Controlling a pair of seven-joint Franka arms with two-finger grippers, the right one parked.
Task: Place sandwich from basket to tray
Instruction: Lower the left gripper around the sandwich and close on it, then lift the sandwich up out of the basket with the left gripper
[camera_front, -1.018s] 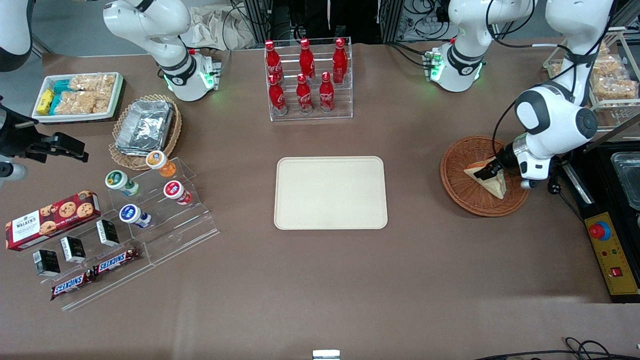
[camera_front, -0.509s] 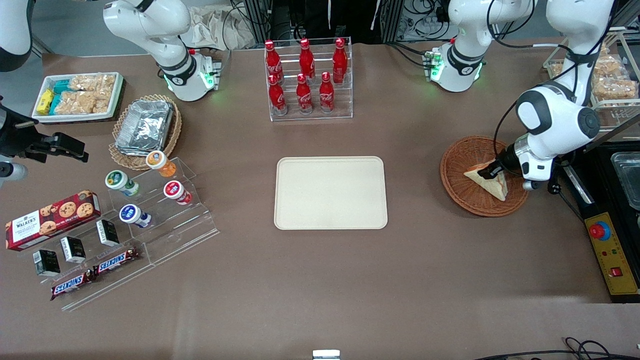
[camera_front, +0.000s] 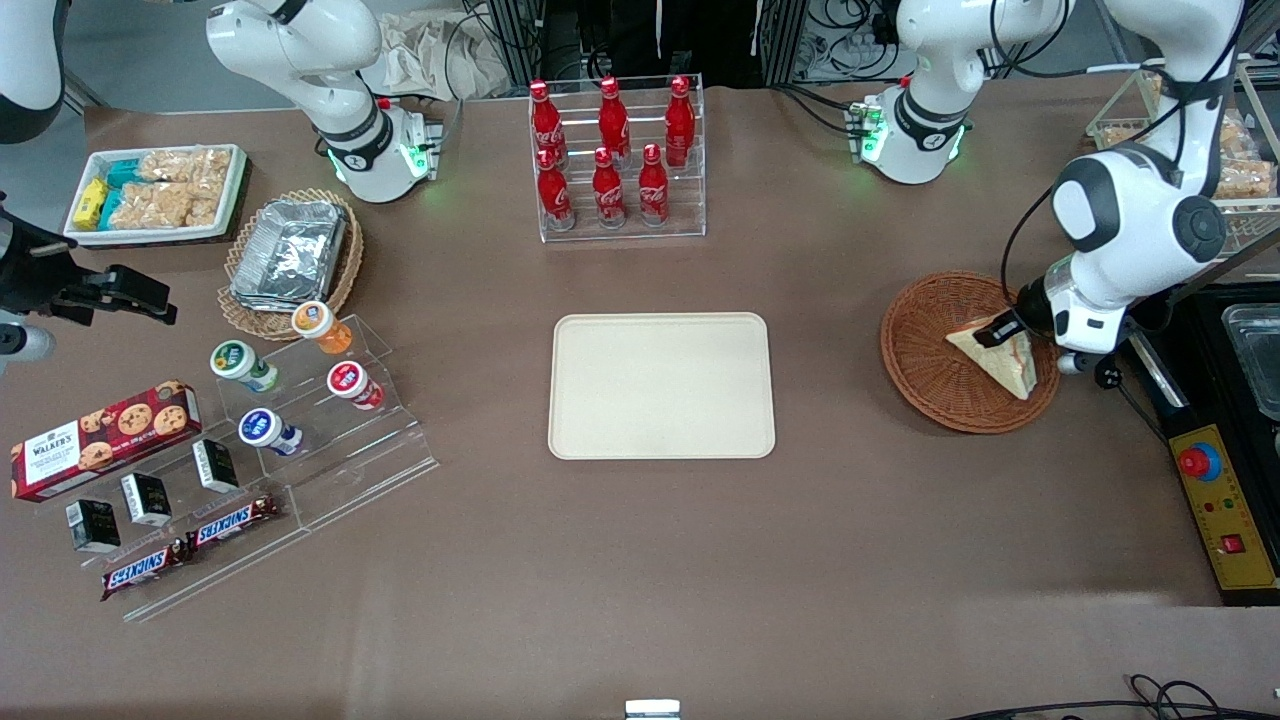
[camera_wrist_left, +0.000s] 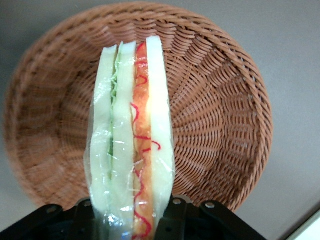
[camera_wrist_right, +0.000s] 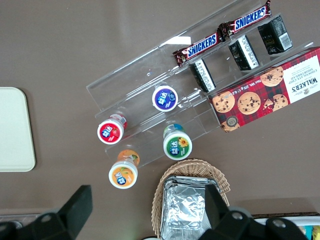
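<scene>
A triangular sandwich (camera_front: 1000, 360) in clear wrap, white bread with red-orange and green filling (camera_wrist_left: 131, 145), hangs over the reddish-brown woven basket (camera_front: 925, 350). My left gripper (camera_front: 1000, 331) is shut on it, a black finger pressed against each bread face. In the wrist view the basket (camera_wrist_left: 220, 110) lies below the sandwich with a gap between them. The cream-beige tray (camera_front: 661, 386) lies bare at mid-table, well toward the parked arm's end from the basket.
An acrylic rack of red cola bottles (camera_front: 613, 160) stands farther from the front camera than the tray. Toward the parked arm's end are yogurt cups (camera_front: 287, 375) on a clear stand, snack bars and a foil-filled wicker basket (camera_front: 292, 255). A control box (camera_front: 1225, 515) lies beside the basket.
The gripper has risen and shifted slightly toward the working arm's end, carrying the sandwich up from the basket floor. Nothing else has moved.
</scene>
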